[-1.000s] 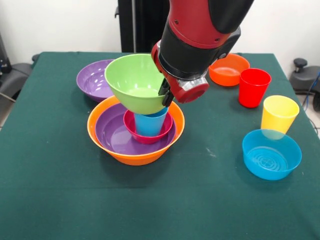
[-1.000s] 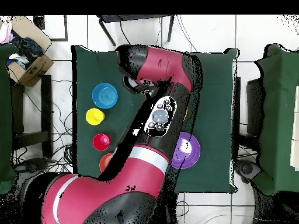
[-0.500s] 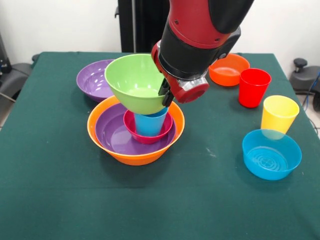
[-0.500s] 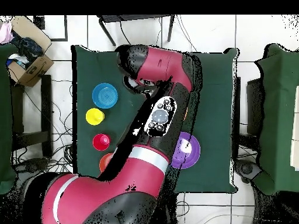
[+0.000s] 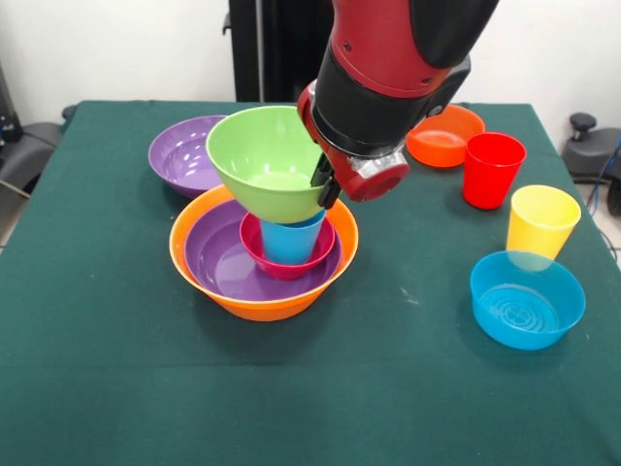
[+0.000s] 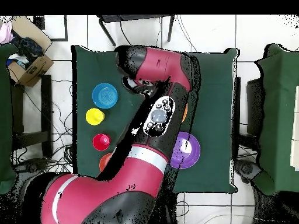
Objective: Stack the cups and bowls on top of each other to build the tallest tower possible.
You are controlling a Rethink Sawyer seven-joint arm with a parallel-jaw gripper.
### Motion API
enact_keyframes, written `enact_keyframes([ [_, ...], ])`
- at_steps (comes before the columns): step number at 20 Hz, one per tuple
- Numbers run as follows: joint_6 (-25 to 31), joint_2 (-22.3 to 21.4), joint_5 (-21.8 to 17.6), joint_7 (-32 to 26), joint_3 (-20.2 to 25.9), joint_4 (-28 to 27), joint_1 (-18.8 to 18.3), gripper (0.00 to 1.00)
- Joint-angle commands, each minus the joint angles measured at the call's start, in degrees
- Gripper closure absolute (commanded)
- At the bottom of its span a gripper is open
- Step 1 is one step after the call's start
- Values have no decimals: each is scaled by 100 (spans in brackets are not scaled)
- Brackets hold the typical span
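One red-and-black arm hangs still in the front view, its gripper (image 5: pixel 325 184) jaws pinching the glossy lime bowl's (image 5: pixel 264 160) right rim above the blue cup (image 5: pixel 290 239) nested in the tower (image 5: pixel 262 257). Overhead, the arm (image 6: pixel 153 93) hides the tower on the green table (image 6: pixel 213 81).

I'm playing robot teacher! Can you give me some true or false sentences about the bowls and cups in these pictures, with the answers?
1. The gripper holds the lime green bowl by its rim. True.
2. The blue cup stands inside the small pink-red bowl. True.
3. The yellow cup is already in the tower. False: it stands alone on the table, by the small blue bowl.
4. The red cup lies tipped on its side. False: it stands upright.
5. The large orange bowl is the tower's base. True.
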Motion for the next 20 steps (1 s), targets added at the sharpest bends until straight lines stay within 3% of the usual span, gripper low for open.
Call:
enact_keyframes([
  [1,-89,171,-74,254,760,175,180,100],
  [20,-59,224,-158,287,611,138,210,100],
])
